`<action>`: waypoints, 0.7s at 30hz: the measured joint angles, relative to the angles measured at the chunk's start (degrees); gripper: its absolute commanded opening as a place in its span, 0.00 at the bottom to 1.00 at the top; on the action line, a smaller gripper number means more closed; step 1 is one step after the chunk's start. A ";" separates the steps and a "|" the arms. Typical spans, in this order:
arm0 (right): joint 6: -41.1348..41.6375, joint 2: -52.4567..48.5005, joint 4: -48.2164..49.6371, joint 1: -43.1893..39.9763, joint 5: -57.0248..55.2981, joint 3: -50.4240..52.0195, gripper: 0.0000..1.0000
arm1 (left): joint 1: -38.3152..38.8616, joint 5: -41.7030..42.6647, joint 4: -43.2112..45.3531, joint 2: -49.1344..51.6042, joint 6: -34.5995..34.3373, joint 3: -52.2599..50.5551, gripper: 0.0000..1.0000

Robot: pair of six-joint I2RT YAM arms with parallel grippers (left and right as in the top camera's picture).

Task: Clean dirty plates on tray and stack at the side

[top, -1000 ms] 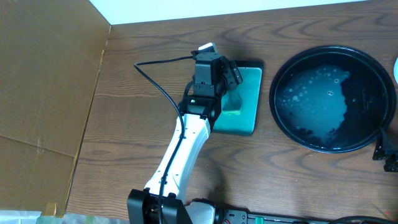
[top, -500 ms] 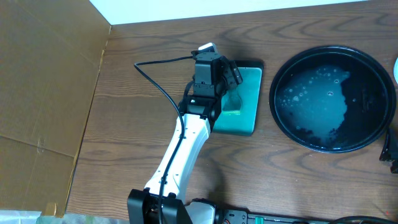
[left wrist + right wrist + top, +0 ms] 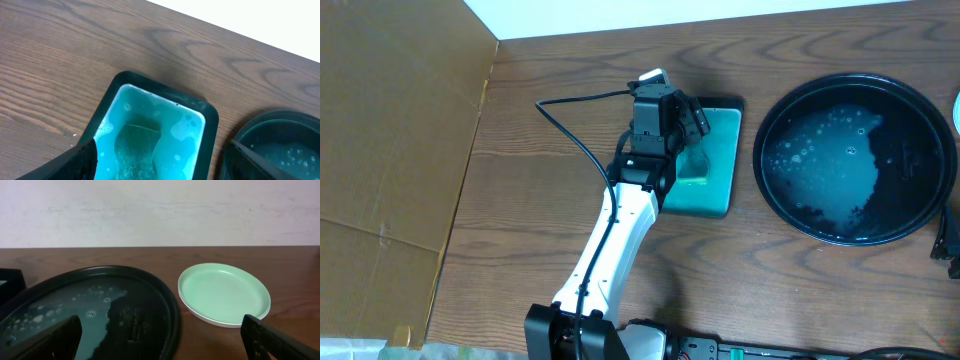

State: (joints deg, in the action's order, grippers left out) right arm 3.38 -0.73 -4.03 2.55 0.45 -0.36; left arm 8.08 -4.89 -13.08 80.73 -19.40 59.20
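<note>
The large round glossy black tray (image 3: 170, 311) holds only suds. Round pale plates (image 3: 224, 294) sit stacked just beside it, seemingly cleaned. My left gripper (image 3: 162, 152) hangs spread and empty above the sponge (image 3: 135, 145) in the teal rectangular tray (image 3: 107, 100); my right gripper (image 3: 157, 330) is likewise spread, holding nothing.

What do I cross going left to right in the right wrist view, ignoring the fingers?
small rectangular tray's corner → round black tray, wet with teal suds → plate on the table, apart from the tray

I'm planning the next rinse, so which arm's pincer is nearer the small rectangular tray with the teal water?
Left. The left pincer hovers directly above the rectangular tray, open. The right pincer is well away, at the far side of the round black tray.
</note>
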 measured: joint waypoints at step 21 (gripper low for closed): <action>-4.52 0.00 0.00 1.22 0.70 0.00 0.99 | 0.02 0.00 0.00 0.00 0.00 0.00 0.82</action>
State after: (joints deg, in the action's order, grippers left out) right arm -1.15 -0.73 -4.03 3.77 1.15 -0.36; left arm 8.10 -4.89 -13.08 80.73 -19.40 59.20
